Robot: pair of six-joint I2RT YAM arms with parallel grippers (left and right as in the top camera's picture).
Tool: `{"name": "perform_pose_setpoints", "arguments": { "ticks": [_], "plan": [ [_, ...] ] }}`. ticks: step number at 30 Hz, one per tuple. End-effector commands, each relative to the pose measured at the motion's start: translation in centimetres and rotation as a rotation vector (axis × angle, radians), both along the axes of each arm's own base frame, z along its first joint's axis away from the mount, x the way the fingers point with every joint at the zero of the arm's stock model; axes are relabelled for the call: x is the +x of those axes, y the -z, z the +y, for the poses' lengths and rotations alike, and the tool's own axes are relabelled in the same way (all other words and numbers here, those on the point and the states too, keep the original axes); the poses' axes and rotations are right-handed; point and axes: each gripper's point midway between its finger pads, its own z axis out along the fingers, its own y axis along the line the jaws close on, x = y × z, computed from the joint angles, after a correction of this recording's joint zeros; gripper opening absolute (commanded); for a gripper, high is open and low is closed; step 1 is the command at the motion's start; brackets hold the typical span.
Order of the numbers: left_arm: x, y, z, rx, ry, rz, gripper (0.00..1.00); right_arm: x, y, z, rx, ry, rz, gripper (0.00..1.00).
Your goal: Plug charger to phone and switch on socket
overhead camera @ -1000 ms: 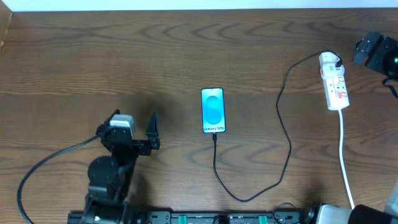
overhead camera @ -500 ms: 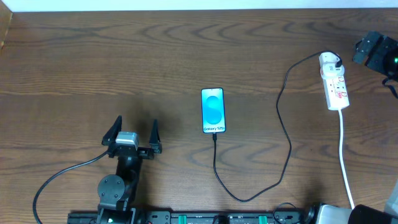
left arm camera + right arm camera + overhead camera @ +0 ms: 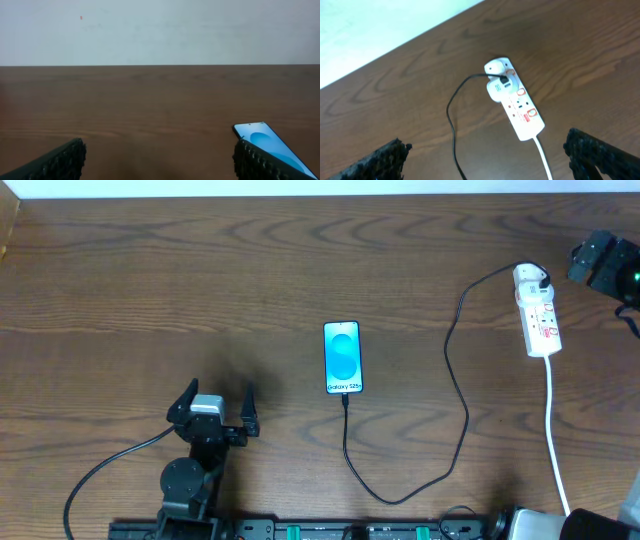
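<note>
Galaxy S25+ phone (image 3: 342,358) flat at centre of wooden table (image 3: 140,270), screen lit blue. Black charger cable (image 3: 462,395) meets phone's near edge, loops toward table front, then climbs to white adapter (image 3: 496,89) in power strip socket (image 3: 538,315), far right. Left gripper (image 3: 217,393) left of phone, fingers spread wide, holding nothing. Right gripper (image 3: 486,142) right of socket, spread wide, empty.

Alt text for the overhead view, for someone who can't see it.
A blue-screened phone lies centred on the wooden table, a thin black charger looping from its near edge to a white socket at the right. The left gripper sits open and empty left of the phone; part of the right arm shows beside the socket.
</note>
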Motion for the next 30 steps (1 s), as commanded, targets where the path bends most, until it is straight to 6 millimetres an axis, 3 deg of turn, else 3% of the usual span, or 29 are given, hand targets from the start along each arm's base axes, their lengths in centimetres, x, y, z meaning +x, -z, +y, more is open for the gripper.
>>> {"name": "perform_pose_setpoints", "arguments": {
  "ticks": [1, 21, 30],
  "plan": [
    [-0.1, 1.6, 1.1, 0.029, -0.053, 0.052, 0.95, -0.1, -0.3, 0.5, 0.002, 0.000, -0.008, 0.99],
    [0.0, 1.6, 1.3, 0.027, -0.061, 0.051, 0.94, -0.1, -0.3, 0.5, 0.002, 0.000, -0.007, 0.99],
    [0.0, 1.6, 4.1, 0.025, -0.174, 0.052, 0.94, -0.1, -0.3, 0.5, 0.002, 0.000, -0.007, 0.99]
  ]
}}
